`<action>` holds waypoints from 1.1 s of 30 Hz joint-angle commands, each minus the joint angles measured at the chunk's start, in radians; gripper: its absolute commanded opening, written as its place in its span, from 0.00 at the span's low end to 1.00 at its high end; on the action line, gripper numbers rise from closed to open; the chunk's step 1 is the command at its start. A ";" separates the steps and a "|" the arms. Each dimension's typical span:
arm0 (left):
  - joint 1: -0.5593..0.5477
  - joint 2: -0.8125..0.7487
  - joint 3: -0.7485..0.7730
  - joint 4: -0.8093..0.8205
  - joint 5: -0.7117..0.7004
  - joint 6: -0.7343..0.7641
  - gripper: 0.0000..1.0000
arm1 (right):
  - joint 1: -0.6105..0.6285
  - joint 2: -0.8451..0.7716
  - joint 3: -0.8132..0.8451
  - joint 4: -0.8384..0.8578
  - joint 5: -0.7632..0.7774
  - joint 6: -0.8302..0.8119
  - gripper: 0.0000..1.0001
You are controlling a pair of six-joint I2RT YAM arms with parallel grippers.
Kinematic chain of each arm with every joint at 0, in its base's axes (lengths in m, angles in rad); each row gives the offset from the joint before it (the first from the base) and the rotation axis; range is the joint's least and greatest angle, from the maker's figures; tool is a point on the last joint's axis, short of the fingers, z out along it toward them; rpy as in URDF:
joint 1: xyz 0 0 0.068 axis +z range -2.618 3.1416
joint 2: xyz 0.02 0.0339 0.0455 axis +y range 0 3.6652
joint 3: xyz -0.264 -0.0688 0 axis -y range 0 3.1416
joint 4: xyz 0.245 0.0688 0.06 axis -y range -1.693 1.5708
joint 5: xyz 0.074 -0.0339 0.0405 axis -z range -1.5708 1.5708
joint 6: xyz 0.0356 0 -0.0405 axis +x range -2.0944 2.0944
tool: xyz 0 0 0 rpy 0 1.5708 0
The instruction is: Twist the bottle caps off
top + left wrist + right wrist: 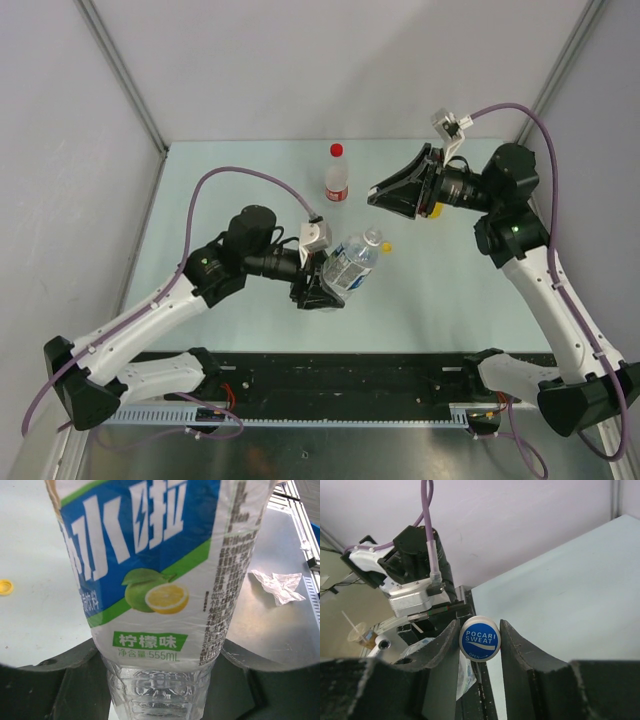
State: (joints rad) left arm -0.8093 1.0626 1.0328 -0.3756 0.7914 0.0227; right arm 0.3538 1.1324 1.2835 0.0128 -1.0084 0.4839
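Right wrist: cap (479, 639) in right hand (479, 626)

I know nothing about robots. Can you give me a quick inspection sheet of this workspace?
Surface: pale green table, no spills seen.
Job's things: blue-label bottle, neck apparently uncapped; white cap; yellow cap loose on table; red-capped bottle upright.
Clutter: crumpled paper on metal ledge; yellow object half hidden behind right arm, unidentified.
Grippers: left gripper shut on blue-label bottle; right gripper shut on white cap.
Cables: purple cables, looping freely.
Surroundings: grey walls.
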 commanded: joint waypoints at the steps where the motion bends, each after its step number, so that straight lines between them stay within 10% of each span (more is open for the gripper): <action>1: 0.013 -0.001 -0.013 0.036 0.026 -0.015 0.14 | -0.028 -0.025 0.037 0.004 0.087 -0.018 0.00; 12: 0.071 -0.074 -0.096 0.101 -0.064 -0.060 0.11 | -0.052 0.002 -0.014 -0.263 0.362 -0.128 0.00; 33: 0.274 -0.099 -0.309 0.313 -0.197 -0.356 0.11 | 0.162 0.189 -0.410 -0.103 0.711 -0.172 0.00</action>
State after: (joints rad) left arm -0.5507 0.9638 0.7303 -0.1516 0.5938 -0.2684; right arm 0.4553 1.2709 0.8921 -0.1619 -0.4286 0.3618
